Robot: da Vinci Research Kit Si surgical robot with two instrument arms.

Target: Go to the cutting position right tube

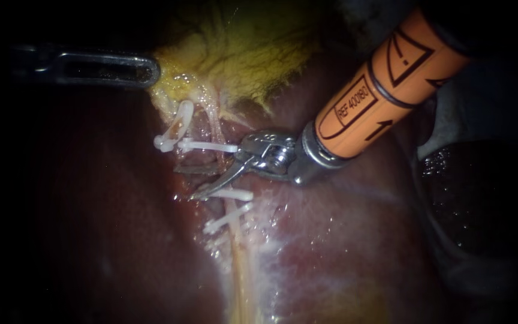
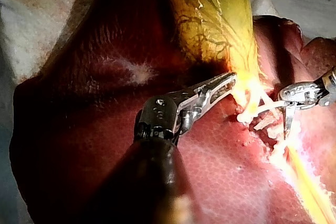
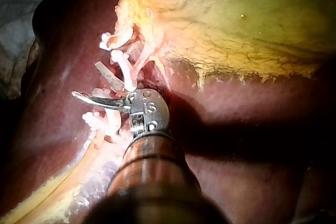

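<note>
Tubing like this is soft, slick and easily torn; the right tube [image 1: 216,123] runs down from the gallbladder [image 1: 241,54], crossed by white clips [image 1: 208,146]; the hand of your right instrument [image 1: 194,183] stands spread at the bare stretch between them, probably the place to bite; the hand of your left instrument [image 1: 148,71] pinches the gallbladder edge.

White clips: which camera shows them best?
The endoscope view: the white clips lie spread out and clearly apart. The right wrist view shows them too, but partly crossed by the right instrument. The left wrist view catches only a bright, bunched cluster.
</note>
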